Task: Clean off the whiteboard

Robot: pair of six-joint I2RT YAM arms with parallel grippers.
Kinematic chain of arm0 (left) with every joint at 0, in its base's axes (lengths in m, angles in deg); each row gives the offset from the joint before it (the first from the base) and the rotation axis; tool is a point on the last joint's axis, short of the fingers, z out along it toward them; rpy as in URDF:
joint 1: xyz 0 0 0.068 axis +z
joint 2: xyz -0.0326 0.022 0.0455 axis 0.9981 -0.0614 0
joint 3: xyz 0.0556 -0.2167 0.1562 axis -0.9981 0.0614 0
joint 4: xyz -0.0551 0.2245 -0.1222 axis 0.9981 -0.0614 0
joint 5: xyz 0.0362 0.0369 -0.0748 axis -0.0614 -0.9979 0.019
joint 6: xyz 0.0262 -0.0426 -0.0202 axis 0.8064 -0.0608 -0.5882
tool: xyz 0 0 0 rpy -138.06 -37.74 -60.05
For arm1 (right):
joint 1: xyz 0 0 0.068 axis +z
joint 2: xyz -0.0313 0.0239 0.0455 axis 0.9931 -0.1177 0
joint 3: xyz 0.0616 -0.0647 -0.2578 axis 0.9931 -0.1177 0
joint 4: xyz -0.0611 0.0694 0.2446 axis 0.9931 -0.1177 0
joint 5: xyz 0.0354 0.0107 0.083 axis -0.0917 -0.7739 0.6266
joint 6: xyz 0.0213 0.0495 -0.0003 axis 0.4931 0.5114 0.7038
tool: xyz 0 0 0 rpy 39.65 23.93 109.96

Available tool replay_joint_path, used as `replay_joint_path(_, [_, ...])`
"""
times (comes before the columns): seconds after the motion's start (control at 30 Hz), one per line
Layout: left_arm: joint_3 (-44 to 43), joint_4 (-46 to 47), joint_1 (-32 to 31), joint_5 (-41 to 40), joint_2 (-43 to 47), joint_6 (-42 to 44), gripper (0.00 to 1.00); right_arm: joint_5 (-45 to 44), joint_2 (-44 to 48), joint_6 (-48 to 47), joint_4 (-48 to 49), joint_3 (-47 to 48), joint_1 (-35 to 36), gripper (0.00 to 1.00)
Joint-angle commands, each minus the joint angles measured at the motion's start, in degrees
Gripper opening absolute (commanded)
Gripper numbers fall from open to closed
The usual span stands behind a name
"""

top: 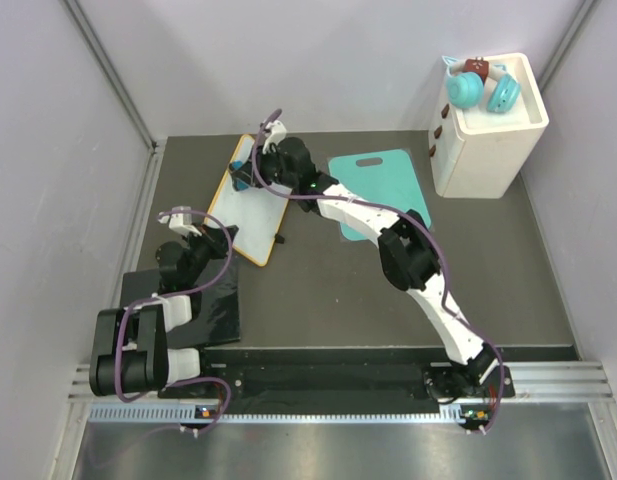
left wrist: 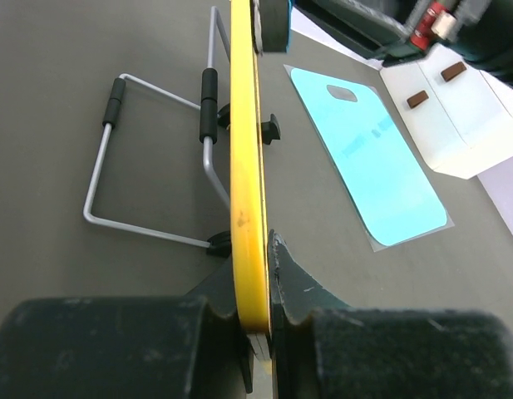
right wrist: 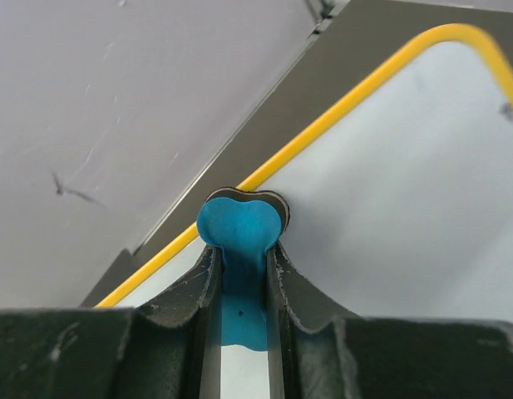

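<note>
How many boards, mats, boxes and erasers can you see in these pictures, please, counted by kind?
Boards: 2 (whiteboard, teal cutting board)
Mats: 1 (black mat)
Boxes: 1 (white box)
Erasers: 1 (blue eraser, between the right fingers)
Total: 5

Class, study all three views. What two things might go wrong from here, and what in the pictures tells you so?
The left pincer clamps only the thin frame edge of the whiteboard, so pressure from wiping might twist the board or make it slip. The right pincer holds the blue eraser right at the frame, so a stroke may run off the board.
</note>
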Motion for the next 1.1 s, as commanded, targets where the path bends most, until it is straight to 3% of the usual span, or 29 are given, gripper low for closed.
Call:
replay_joint_path(0.0, [0.9, -3.0, -4.3, 15.1, -1.4, 6.5, 0.0, 12.3, 0.8, -7.9, -10.6, -2.4, 6.1, 0.0])
replay_joint_path(0.27, [0.9, -3.2, -4.3, 14.8, -1.3, 6.6, 0.0, 14.4, 3.6, -7.8, -6.1, -11.9, 6.3, 0.0])
replay_joint_path(0.5, [0.9, -3.2, -4.4, 14.7, -1.4, 6.6, 0.0, 1.6, -1.3, -11.2, -14.9, 1.5, 6.2, 0.0])
replay_joint_path(0.63, [0.6, -3.3, -4.5, 14.8, -1.8, 6.6, 0.0, -5.3, -3.6, -9.7, -11.8, 5.6, 5.3, 0.0])
replay_joint_path(0.8, [0.3, -4.1, -4.6, 14.5, -2.2, 6.8, 0.0, -14.2, -6.2, -4.4, -9.5, 6.3, 2.0, 0.0])
replay_joint_path(1.07, [0.3, -4.3, -4.9, 14.4, -2.1, 7.0, 0.0, -14.9, -10.6, 9.7, -6.8, 6.6, -6.8, 0.0])
